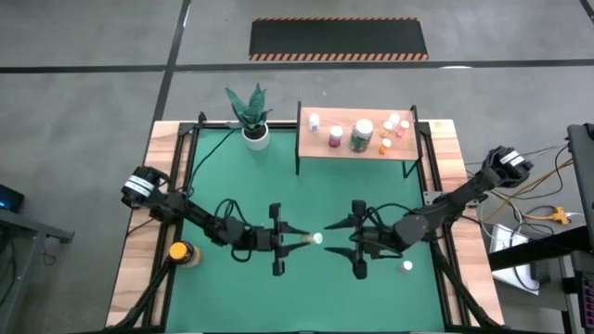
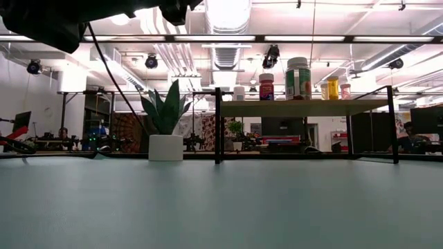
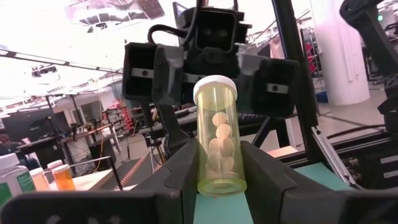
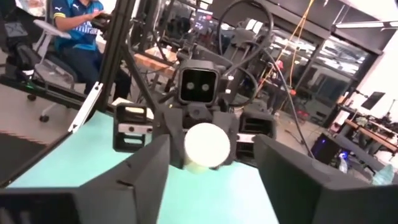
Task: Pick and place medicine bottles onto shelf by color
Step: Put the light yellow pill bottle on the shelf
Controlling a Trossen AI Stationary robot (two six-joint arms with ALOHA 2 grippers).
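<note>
A greenish-clear bottle point(image 3: 217, 149) with a white cap and pale pills inside is lifted over the middle of the green mat point(image 1: 317, 238). My left gripper point(image 1: 306, 239) point(image 3: 221, 163) is shut on it. My right gripper point(image 1: 334, 241) point(image 4: 210, 152) faces it from the right, open, its fingers just short of the white cap point(image 4: 208, 145). One white-capped bottle point(image 1: 406, 266) stands on the mat near the right arm. An amber bottle with a yellow cap point(image 1: 178, 252) stands at the left edge. Several bottles point(image 1: 361, 134) stand on the wooden shelf point(image 1: 325, 148) point(image 2: 304, 107). My left gripper pinches the bottle's lower body, near its base point(image 3: 219, 177), between the two fingers point(image 3: 186, 168). The fingers come level from the table's left and lie along the bottle. It is lifted clear of the mat, lying level with its cap point(image 3: 215, 87) pointing at the right gripper.
A white pot with a green plant point(image 1: 252, 116) point(image 2: 166, 147) stands at the mat's far edge, left of the shelf. The shelf's black legs point(image 2: 217, 124) stand on the far part of the mat. Open green mat point(image 1: 306, 195) lies between the shelf and both grippers.
</note>
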